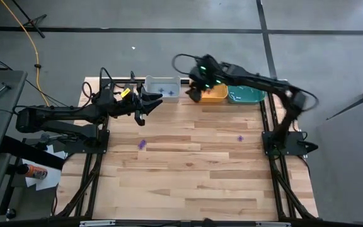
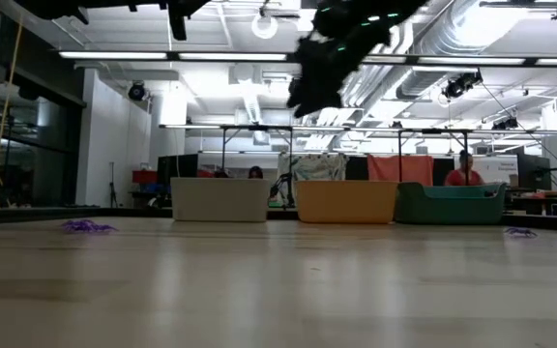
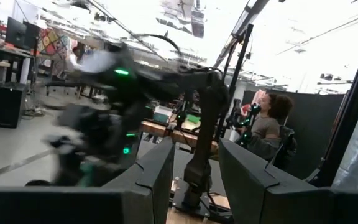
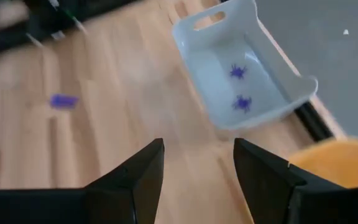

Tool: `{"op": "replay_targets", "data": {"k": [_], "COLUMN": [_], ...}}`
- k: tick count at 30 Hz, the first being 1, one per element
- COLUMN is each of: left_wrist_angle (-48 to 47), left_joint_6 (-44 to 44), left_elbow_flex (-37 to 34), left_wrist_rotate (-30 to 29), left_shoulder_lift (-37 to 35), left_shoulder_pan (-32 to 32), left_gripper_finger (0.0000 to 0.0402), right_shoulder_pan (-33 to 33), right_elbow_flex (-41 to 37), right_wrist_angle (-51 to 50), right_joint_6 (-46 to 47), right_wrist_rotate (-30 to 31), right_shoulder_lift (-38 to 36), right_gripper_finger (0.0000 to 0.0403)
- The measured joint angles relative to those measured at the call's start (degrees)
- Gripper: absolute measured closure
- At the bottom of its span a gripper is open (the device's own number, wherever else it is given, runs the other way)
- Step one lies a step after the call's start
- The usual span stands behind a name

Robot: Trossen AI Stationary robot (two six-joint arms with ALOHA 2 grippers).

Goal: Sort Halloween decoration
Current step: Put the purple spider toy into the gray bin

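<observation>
Two purple Halloween decoration trinkets (image 4: 238, 71) (image 4: 242, 102) lie on the floor of the grey bin (image 4: 272, 81). Another purple trinket (image 1: 142, 144) rests on the table's left half, and is also visible as a purple trinket (image 4: 63, 100) in the right wrist view. A further one (image 1: 240, 138) lies toward the right. My right gripper (image 4: 197, 168) hangs open and empty above the table, between the grey bin (image 1: 162, 88) and the orange bin (image 1: 214, 94). My left gripper (image 1: 147, 104) is raised near the grey bin's left end, open (image 3: 194, 180) with nothing between its fingers.
Grey bin (image 2: 219, 200), orange bin (image 2: 346, 201) and teal bin (image 2: 451, 204) stand in a row along the table's far edge. Bare wood fills the middle and near part of the table (image 1: 194, 183). A person (image 3: 269, 124) sits beyond the table.
</observation>
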Motion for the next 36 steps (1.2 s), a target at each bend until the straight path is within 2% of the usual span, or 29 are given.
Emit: {"op": "replay_targets", "data": {"k": [6, 9, 12, 16, 21, 26, 36], "left_wrist_angle": [-0.05, -0.05, -0.07, -0.13, -2.70, -6.01, -6.19], "left_joint_6": [0.03, 1.74, 3.70, 3.51, -0.65, -2.25, -1.47], "left_elbow_flex": [0.01, 0.00, 0.00, -0.01, 0.00, -0.01, 0.00], "left_wrist_rotate": [-0.02, -0.01, -0.01, 0.00, 0.00, 0.02, 0.00], "left_shoulder_lift": [0.00, 0.00, 0.00, 0.00, 0.00, 0.00, 0.00], "left_shoulder_pan": [-0.02, -0.01, 0.00, -0.02, 0.00, -0.02, 0.00], "left_gripper_finger": [0.0287, 0.0287, 0.0287, 0.0287, 0.0287, 0.0287, 0.0287], "right_shoulder_pan": [2.85, 5.47, 7.95, 10.70, 12.55, 12.59, 12.57], "right_elbow_flex": [-26.59, -35.28, -40.53, -43.49, -43.98, -43.85, -43.79], "right_wrist_angle": [20.08, 31.44, 40.11, 45.64, 46.62, 46.61, 46.58], "right_joint_6": [12.42, 16.62, 18.41, 16.26, 10.76, 10.69, 10.99], "right_wrist_rotate": [-0.80, -0.84, -0.85, -0.80, 0.11, 0.34, 0.36], "right_shoulder_lift": [-21.46, -30.16, -36.13, -39.78, -39.83, -39.45, -39.45], "right_gripper_finger": [0.0219, 0.0219, 0.0220, 0.0229, 0.0249, 0.0264, 0.0265]}}
